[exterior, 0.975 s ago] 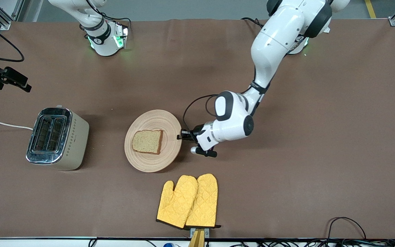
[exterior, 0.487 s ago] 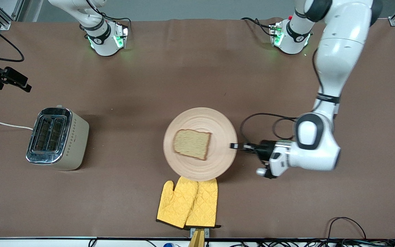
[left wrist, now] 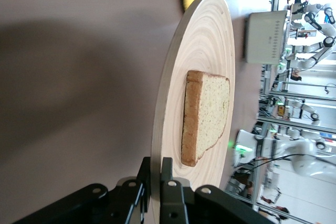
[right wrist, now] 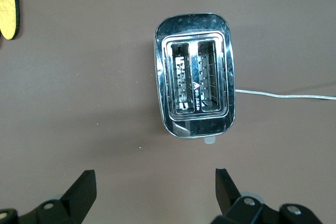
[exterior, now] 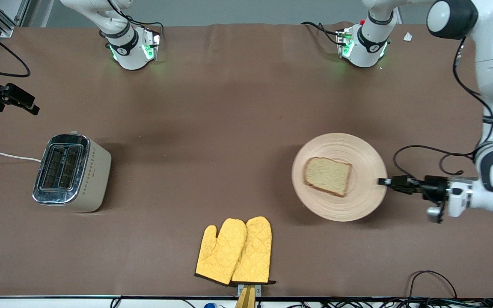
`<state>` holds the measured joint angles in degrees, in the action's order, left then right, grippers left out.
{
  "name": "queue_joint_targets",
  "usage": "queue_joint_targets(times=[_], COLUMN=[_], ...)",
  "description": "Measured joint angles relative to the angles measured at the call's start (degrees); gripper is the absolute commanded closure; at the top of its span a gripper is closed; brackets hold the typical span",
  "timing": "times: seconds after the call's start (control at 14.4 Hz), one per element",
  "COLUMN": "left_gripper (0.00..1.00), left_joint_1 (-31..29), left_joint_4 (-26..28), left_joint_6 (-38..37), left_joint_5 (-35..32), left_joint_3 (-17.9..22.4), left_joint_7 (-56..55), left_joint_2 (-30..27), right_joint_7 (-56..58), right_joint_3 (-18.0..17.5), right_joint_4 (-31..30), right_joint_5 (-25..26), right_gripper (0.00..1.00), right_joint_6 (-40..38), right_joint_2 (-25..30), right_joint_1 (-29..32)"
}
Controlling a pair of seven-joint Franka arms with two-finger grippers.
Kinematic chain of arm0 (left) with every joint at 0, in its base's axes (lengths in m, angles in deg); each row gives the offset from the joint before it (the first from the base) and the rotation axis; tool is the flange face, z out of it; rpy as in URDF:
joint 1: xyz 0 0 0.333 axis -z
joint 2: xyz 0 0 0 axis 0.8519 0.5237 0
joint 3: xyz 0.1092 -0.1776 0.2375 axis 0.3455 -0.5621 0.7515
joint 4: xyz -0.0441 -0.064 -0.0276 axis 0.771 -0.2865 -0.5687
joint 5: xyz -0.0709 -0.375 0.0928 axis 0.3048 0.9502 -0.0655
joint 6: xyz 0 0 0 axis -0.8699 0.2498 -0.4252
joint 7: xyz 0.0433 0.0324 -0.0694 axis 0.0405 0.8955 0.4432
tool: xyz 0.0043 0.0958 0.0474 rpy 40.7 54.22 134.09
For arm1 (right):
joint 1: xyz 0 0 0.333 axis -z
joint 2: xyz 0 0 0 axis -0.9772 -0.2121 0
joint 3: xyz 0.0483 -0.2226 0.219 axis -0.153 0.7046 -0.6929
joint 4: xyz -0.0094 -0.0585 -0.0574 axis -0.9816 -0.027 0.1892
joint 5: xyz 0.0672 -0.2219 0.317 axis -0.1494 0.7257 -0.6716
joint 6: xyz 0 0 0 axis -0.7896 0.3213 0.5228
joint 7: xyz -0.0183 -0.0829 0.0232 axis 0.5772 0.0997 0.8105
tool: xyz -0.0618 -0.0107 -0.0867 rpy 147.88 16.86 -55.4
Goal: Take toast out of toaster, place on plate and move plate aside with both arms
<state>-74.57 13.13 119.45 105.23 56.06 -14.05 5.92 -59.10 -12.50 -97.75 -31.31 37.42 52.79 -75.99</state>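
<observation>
The round light-wood plate [exterior: 364,201] is toward the left arm's end of the table, with the toast [exterior: 328,176] lying on its middle. My left gripper [exterior: 382,181] is shut on the plate's rim at the side toward the left arm's end. In the left wrist view the fingers clamp the rim [left wrist: 156,169] of the plate [left wrist: 210,40], and the toast [left wrist: 207,114] rests on it. My right gripper [right wrist: 155,190] is open and empty, high over the toaster [right wrist: 195,74]. It is at the left edge of the front view.
The silver toaster [exterior: 72,172] stands toward the right arm's end, its white cord [exterior: 2,155] running off the table edge. A pair of yellow oven mitts [exterior: 234,251] lies near the front edge, nearer to the front camera than the plate.
My left gripper has carried the plate with the toast from beside the middle of the table toward the left arm's end. The right arm's base has not moved.
</observation>
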Motion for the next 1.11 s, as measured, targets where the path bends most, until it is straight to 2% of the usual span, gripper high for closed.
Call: queue_joint_targets(times=[0.21,0.42,0.56,0.63,0.7,0.97,1.11], left_gripper=[1.0,0.99,0.98,0.77,0.01,0.0,0.0], left_joint_1=[-6.3,-7.6,-7.4,-7.3,-7.3,-7.1,-5.8], left_joint_4=[-0.8,-3.4,-4.3,-4.5,-4.7,-5.8,-7.8], left_joint_6=[0.4,2.2,2.5,2.4,2.3,2.4,2.6], left_joint_5=[-0.4,-0.4,-0.4,-0.3,-0.3,-0.8,-6.5], left_joint_3=[0.4,1.7,1.7,1.7,1.7,2.0,2.3], left_joint_7=[8.6,10.2,8.2,7.4,6.7,5.0,5.0], left_joint_2=[5.3,11.0,12.5,12.5,12.5,12.3,10.9], right_joint_7=[0.0,0.0,0.0,0.0,0.0,0.0,0.0], right_joint_3=[0.0,0.0,0.0,0.0,0.0,0.0,0.0], right_joint_4=[0.0,0.0,0.0,0.0,0.0,0.0,0.0], right_joint_5=[0.0,0.0,0.0,0.0,0.0,0.0,0.0], right_gripper=[0.0,0.0,0.0,0.0,0.0,0.0,0.0], right_joint_6=[0.0,-0.1,-0.1,-0.1,-0.1,-0.1,-0.1], right_joint_2=[0.0,0.0,0.0,0.0,0.0,0.0,0.0], right_joint_1=[0.0,0.0,0.0,0.0,0.0,0.0,0.0])
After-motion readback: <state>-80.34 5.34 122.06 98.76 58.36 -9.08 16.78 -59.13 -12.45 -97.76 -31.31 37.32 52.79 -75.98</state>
